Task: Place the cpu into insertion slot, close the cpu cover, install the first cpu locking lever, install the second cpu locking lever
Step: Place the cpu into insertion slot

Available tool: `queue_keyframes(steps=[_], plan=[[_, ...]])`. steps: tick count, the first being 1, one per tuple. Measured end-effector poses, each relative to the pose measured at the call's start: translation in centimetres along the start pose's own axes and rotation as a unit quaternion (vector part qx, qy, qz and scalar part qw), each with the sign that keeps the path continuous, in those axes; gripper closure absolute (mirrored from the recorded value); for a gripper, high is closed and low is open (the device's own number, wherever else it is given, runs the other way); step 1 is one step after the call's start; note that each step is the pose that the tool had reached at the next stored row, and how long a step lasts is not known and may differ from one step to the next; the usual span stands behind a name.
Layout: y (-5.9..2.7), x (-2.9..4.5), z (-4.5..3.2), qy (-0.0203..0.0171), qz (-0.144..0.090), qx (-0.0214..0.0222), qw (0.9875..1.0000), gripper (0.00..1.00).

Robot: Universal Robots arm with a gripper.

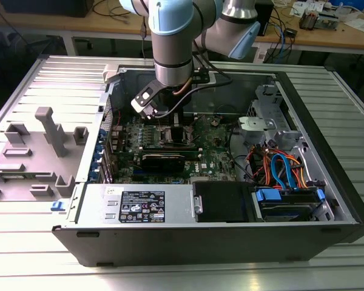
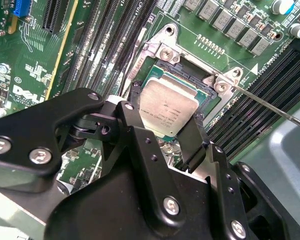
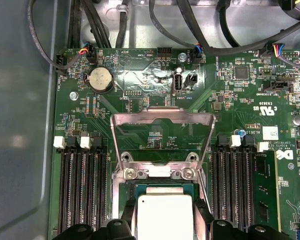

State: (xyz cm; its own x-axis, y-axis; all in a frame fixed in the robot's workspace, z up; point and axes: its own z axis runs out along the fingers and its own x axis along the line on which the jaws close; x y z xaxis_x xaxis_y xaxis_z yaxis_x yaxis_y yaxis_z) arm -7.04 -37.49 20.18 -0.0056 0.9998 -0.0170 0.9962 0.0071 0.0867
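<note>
Green motherboard (image 3: 230, 115) everywhere: we see the cpu (image 2: 167, 110) silver side up, squarish, edges parallel to the insertion slot (image 2: 182, 74) it's sitting at, with the gripper (image 2: 165, 135) clamped on two opposite edges. First wrist view adds the cpu cover (image 3: 162, 119) swung open beyond the slot; the exterior view gives us the open case (image 1: 170, 245) on a slatted table (image 1: 170, 276).

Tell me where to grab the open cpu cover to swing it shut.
Probably pinch the cpu cover by its free cross bar, coming from above. The frame is swung open, so that thin bar lies farthest from the hinge at the insertion slot.
</note>
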Motion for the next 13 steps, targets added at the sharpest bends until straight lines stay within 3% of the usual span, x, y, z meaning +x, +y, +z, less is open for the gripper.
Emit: queue_keyframes(steps=[5, 13], plan=[[0.0, 0.01, 0.0, 0.0031, 0.0, -0.0001, 1.0, 0.46], [-0.02, 0.0, 0.18, 0.0032, 0.0, 0.0, 1.0, 0.46]])
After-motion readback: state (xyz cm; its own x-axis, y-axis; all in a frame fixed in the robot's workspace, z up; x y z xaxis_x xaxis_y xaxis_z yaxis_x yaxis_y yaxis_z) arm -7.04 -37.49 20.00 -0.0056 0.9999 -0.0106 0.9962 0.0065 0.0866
